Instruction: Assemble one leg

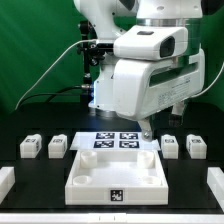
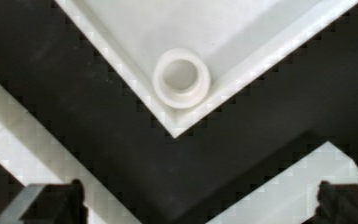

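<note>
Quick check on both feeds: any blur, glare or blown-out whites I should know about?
Exterior view: even light, no strong glare; the legs and their tags are small but distinct. Wrist view: soft focus throughout; the white tray is nearly blown out, its round socket shown only by faint shading; the fingers of the tool are dark and blurred.

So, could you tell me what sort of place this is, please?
Probably a robotics lab workbench: a white robot arm over a black tabletop, a green backdrop, and small white plastic blocks with square marker tags beside a flat white marker board.
</note>
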Motion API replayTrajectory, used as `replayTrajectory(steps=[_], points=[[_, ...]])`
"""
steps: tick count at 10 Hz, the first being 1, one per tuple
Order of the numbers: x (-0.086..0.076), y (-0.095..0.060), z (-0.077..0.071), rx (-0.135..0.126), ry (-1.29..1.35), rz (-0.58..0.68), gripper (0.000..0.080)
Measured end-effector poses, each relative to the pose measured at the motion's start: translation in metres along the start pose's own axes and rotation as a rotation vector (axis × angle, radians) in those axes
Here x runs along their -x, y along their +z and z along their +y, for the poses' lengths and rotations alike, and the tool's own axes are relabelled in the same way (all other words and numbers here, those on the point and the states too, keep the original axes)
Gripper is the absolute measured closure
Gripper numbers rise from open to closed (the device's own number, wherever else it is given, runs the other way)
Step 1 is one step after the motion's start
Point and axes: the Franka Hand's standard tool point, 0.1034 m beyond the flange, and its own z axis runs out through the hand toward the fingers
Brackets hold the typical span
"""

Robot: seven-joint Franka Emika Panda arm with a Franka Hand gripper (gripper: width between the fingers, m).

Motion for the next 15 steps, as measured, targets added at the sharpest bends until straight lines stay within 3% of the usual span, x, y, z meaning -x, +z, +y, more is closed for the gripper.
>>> replayTrajectory(steps=[4,5,7,8,9,10,13,15], points=[[0.001,0.001,-0.001,-0.001,0.000,-0.001,0.0150],[0.010,0.010,-0.012,0.006,-0.076,0.007,0.0150],[0.051,0.027,-0.052,0.011,-0.398,-0.015,0.0150],[0.072,0.035,-0.061,0.008,-0.556,-0.014,0.0150],[0.088,0.041,-0.062,-0.009,-0.651,-0.020,0.0150],[0.081,0.037,-0.059,0.001,-0.668,-0.019,0.0150],[0.084,0.041,-0.060,-0.005,-0.655,-0.021,0.0150],[0.117,0.078,-0.070,-0.029,-0.627,-0.019,0.0150]])
